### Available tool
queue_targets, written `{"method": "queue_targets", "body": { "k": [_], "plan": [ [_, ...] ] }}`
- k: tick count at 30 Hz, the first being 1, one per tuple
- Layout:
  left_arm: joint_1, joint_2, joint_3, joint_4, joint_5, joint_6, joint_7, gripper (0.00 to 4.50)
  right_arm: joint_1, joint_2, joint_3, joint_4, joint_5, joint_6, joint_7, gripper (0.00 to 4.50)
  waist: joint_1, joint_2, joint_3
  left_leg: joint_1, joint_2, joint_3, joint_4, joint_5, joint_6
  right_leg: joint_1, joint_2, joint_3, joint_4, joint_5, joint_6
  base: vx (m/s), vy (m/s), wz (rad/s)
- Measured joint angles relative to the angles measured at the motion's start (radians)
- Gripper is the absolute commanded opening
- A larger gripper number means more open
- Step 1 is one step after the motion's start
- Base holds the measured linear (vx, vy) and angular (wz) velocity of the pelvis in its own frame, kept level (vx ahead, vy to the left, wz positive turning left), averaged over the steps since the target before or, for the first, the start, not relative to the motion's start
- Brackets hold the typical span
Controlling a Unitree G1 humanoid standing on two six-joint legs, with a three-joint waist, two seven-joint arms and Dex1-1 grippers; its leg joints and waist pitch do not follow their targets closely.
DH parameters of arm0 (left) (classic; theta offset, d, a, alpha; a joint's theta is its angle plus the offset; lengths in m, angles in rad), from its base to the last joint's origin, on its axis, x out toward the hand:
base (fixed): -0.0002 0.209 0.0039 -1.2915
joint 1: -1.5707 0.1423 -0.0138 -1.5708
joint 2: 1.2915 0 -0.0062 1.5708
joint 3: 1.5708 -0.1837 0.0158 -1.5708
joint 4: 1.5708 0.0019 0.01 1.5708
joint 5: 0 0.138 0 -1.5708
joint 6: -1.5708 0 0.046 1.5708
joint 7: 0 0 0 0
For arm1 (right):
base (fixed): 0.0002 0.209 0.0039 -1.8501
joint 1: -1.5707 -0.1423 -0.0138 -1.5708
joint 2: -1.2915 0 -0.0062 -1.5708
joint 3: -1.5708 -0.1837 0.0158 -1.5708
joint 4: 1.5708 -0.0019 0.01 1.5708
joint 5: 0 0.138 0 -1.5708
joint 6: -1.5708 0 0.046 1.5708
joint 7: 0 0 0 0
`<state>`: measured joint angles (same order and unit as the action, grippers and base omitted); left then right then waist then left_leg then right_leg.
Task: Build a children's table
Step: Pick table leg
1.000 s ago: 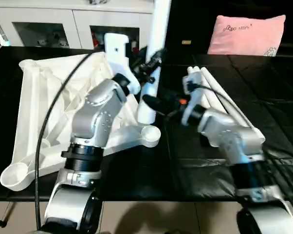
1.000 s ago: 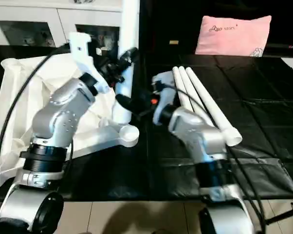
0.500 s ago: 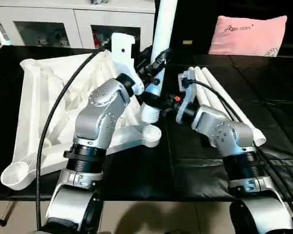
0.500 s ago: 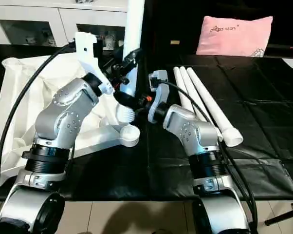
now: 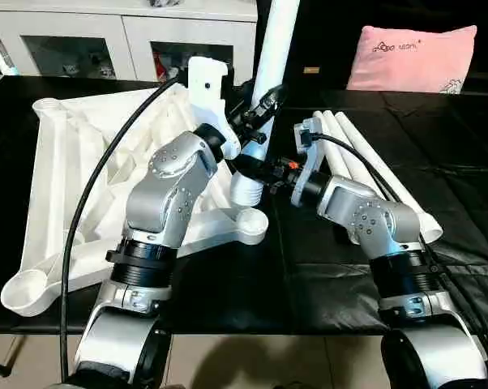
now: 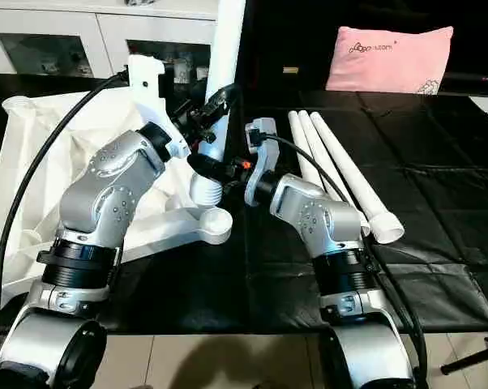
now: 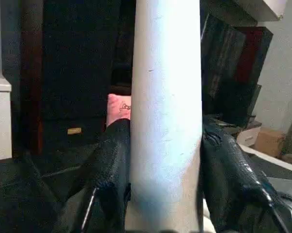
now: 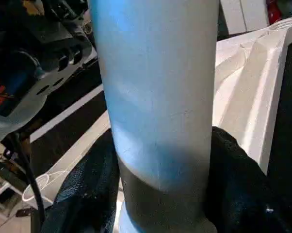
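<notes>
With the leg [image 5: 264, 77] held upright at frame centre by the left gripper [image 7: 165, 170] and right gripper [image 8: 160, 194], it could be jammed crooked if tilted over the corner socket [image 5: 250, 223].

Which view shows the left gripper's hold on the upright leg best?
Left wrist view: both fingers press the sides of the upright leg. The head views show the left gripper from a distance, partly hidden by the arm.
</notes>
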<state>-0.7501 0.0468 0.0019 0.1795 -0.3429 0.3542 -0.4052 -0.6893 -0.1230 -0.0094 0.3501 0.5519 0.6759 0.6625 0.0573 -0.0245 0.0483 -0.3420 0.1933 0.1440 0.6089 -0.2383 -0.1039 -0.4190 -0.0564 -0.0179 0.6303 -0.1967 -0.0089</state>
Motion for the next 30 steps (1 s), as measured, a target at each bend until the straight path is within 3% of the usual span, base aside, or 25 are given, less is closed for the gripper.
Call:
{"method": "queue_targets", "body": {
  "k": [1,2,3,6,7,13,17,21,30],
  "plan": [
    [0.000,-0.005,0.006,0.000,-0.014,0.012,0.001,1.82,0.003,-0.010,0.005,-0.008,0.000,0.003,0.007,2.04,0.000,0.000,0.000,0.000,0.000,0.000,0.000,0.000,0.000,0.000,0.000,0.000,0.000,0.000,0.000,0.000,0.000,0.00],
    [-0.001,-0.014,0.025,0.000,-0.037,0.029,0.002,2.38,0.008,-0.019,0.010,-0.023,0.000,0.009,0.021,2.02,0.001,0.000,0.000,0.000,0.000,0.000,0.000,0.000,0.000,0.000,0.000,0.000,0.000,0.000,0.000,0.000,0.000,0.00],
    [-0.002,-0.017,0.039,0.000,-0.059,0.045,0.001,2.52,0.013,-0.027,0.011,-0.033,0.001,0.012,0.034,2.00,0.001,0.000,0.000,0.000,0.000,0.000,0.000,0.000,0.000,0.000,0.000,0.000,0.000,0.000,0.000,0.000,0.000,0.00],
    [-0.005,-0.010,0.076,-0.011,-0.136,0.099,-0.038,2.55,0.033,-0.059,0.014,-0.050,0.010,0.020,0.083,1.96,0.001,0.000,0.000,0.000,0.000,0.000,0.000,0.000,0.000,0.000,0.000,0.000,0.000,0.000,0.000,0.000,0.000,0.00],
    [-0.006,-0.004,0.080,-0.015,-0.147,0.113,-0.053,2.84,0.040,-0.069,0.015,-0.055,0.012,0.021,0.101,1.94,0.001,0.000,0.000,0.000,0.000,0.000,0.000,0.000,0.000,0.000,0.000,0.000,0.000,0.000,0.000,0.000,0.000,0.00],
    [-0.010,0.040,0.078,-0.020,-0.222,0.212,-0.146,3.19,0.072,-0.132,0.031,-0.106,0.032,0.023,0.226,1.93,0.000,0.000,0.000,0.000,0.000,0.000,0.000,0.000,0.001,0.000,0.000,0.000,0.000,0.000,0.000,0.000,0.000,0.00],
    [-0.047,0.075,0.104,-0.019,-0.317,0.329,-0.210,3.19,0.089,-0.170,0.042,-0.151,0.046,0.025,0.305,1.93,0.003,0.000,0.000,0.000,0.000,0.000,0.000,0.000,0.002,0.000,0.000,0.000,0.001,0.000,0.000,0.000,0.000,0.00],
    [-0.051,0.097,0.102,-0.033,-0.345,0.370,-0.260,3.19,0.096,-0.193,0.060,-0.175,0.052,0.034,0.351,1.93,0.002,0.000,0.000,0.001,0.000,0.000,0.001,0.000,0.002,0.000,0.000,0.000,0.001,0.000,0.000,0.000,0.000,0.00],
    [-0.073,0.095,0.110,-0.032,-0.397,0.420,-0.280,2.40,0.105,-0.206,0.066,-0.191,0.052,0.034,0.376,1.93,0.001,0.000,0.000,0.000,-0.001,0.000,0.001,0.000,0.002,0.000,0.000,0.000,0.001,0.000,0.000,0.000,0.000,0.00]
  ]
}}
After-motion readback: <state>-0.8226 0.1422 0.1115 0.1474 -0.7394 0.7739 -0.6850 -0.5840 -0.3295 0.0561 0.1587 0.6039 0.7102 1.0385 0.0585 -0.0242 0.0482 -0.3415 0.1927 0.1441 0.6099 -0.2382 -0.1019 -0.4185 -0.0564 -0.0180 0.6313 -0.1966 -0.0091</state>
